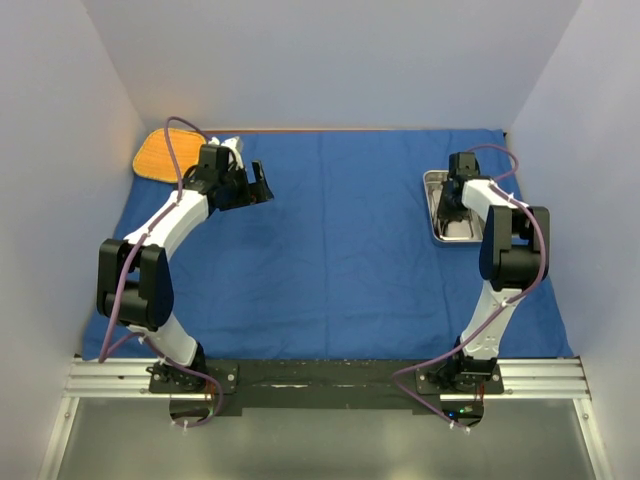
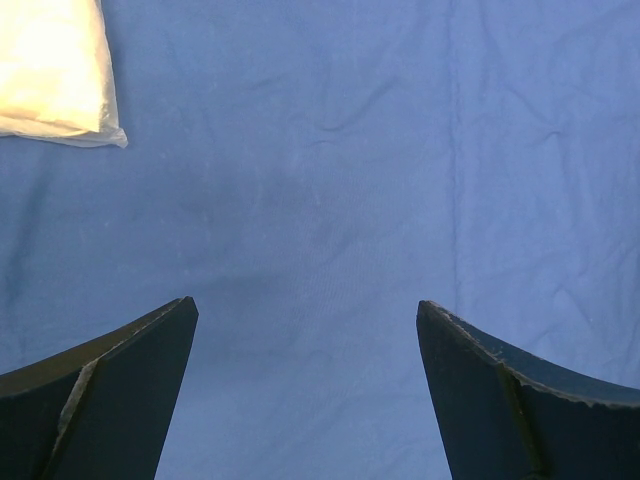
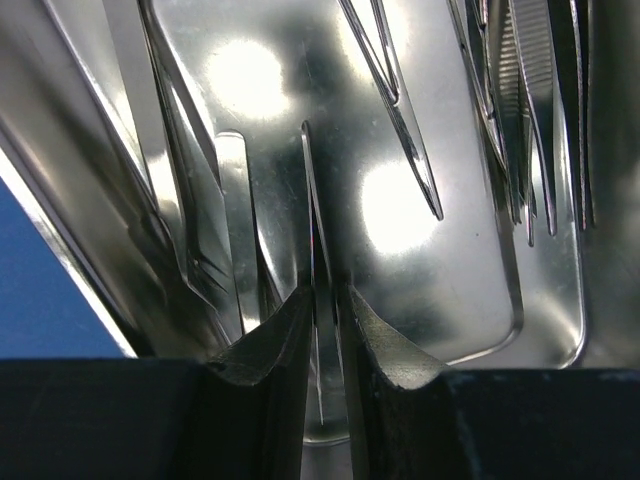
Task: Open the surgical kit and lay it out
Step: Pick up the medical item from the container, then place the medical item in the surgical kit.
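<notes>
**Two arms over the spread wrap, right one down in the tray**

Top external. The blue cloth wrap (image 1: 340,250) lies opened flat with light creases and covers nearly the whole surface. The orange mat (image 1: 158,152) sits at the far left corner, its near side meeting the wrap's edge. The steel tray (image 1: 434,195) lies on the wrap close to the right edge, toward the far side. The left gripper (image 1: 258,188) hangs above the far left part of the wrap, near the mat. The right gripper (image 1: 452,205) is lowered into the tray, and its arm hides much of the tray's contents from above.

Left wrist. Both dark fingers (image 2: 100,400) stand spread wide, with only bare blue cloth between them and nothing held. The white gauze pack (image 2: 55,70) lies on the wrap at the upper left of this view, well apart from the fingers.

Right wrist. The fingers are drawn almost together inside the tray and are closing around a thin steel instrument (image 3: 312,200), which is seen edge-on. Cannot tell whether it is the scissors or the forceps. More slim steel tools (image 3: 530,120) lie along the tray's right wall. Strong reflections on the tray floor make a count of them unreliable.
</notes>
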{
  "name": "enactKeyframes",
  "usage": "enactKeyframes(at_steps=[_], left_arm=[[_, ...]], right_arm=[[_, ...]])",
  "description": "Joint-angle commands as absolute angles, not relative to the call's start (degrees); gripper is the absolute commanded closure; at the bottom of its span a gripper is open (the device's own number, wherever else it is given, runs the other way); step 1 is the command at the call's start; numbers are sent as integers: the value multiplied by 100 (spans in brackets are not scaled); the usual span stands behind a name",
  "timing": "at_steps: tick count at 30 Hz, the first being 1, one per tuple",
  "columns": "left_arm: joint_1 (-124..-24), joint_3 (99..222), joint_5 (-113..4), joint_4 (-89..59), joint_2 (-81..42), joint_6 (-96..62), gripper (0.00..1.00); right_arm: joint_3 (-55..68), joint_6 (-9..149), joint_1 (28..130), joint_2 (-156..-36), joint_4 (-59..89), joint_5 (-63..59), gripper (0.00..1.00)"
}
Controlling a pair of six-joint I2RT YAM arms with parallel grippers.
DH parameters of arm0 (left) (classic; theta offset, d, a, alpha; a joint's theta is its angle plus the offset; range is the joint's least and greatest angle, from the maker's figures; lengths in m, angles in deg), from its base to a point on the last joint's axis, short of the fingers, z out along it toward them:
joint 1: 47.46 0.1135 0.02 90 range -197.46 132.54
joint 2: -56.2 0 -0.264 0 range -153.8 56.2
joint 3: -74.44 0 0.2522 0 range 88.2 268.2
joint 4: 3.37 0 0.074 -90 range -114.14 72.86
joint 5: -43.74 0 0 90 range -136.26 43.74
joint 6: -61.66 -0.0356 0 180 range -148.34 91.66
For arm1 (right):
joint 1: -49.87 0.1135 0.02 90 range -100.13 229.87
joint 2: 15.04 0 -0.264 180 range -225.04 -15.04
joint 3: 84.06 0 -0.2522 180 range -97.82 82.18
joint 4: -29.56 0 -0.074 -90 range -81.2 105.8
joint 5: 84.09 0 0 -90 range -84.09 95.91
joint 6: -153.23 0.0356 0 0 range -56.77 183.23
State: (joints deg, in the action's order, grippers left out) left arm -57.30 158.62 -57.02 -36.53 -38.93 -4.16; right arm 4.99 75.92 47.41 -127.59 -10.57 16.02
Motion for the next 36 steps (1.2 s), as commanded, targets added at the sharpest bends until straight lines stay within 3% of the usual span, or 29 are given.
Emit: enactKeyframes(at_steps=[1,4,10,20,31,36], left_arm=[[-5757,15931,-5795,-3577,-3837,-601,3],[-5757,15931,-5830,-3586,-3855,-610,3],[-5757,16044,-5847,-3629,-3855,-645,2],[-5757,16862,-6102,-4288,-3758,-1453,2],[-5757,17179,-7656,-4421,-3503,-2193,2],[-5844,17065,-8762,-4105,-3494,-1745,2]], right_arm=[[809,7765,4803,-12771,-1760,1988,77],[844,7782,4846,-12763,-1769,1953,76],[713,7633,4838,-12667,-1734,1979,100],[-261,6441,5469,-11990,-1796,1743,100],[-764,3548,6831,-11268,-2286,-1286,100],[-773,2729,7412,-11172,-2533,-1597,100]])
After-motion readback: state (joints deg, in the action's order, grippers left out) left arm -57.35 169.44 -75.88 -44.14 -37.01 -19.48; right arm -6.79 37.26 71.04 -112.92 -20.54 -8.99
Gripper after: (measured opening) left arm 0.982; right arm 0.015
